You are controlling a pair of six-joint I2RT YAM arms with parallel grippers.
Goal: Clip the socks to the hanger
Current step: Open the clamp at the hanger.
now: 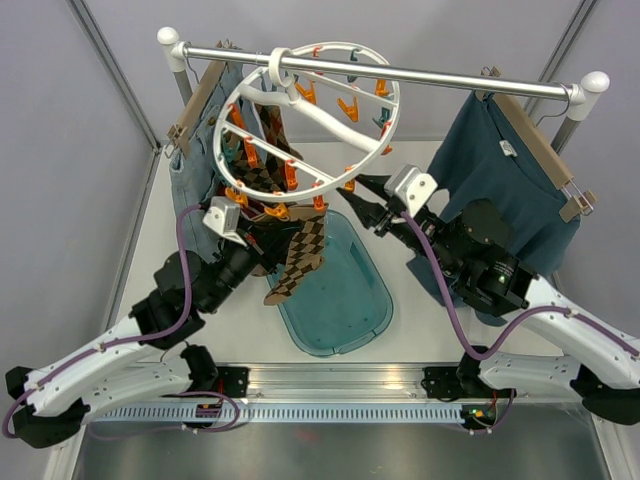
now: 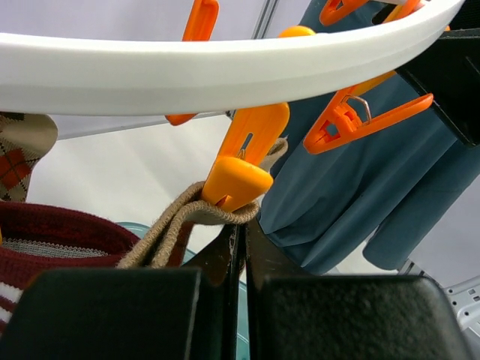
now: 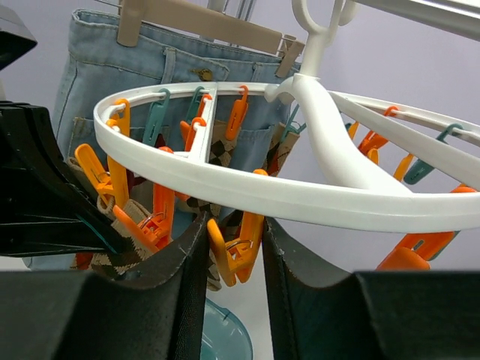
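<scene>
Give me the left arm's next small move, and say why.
Probably open the left tool slightly: the orange clothespin already seems to bite the tan sock cuff under the white ring hanger, so the pinch looks unneeded.

I stand at a white table, with pale grey-lilac walls beyond its left, far and right edges. A steel rail on white posts spans the far edge, grey struts rise by the far corners, and the light is even.
</scene>
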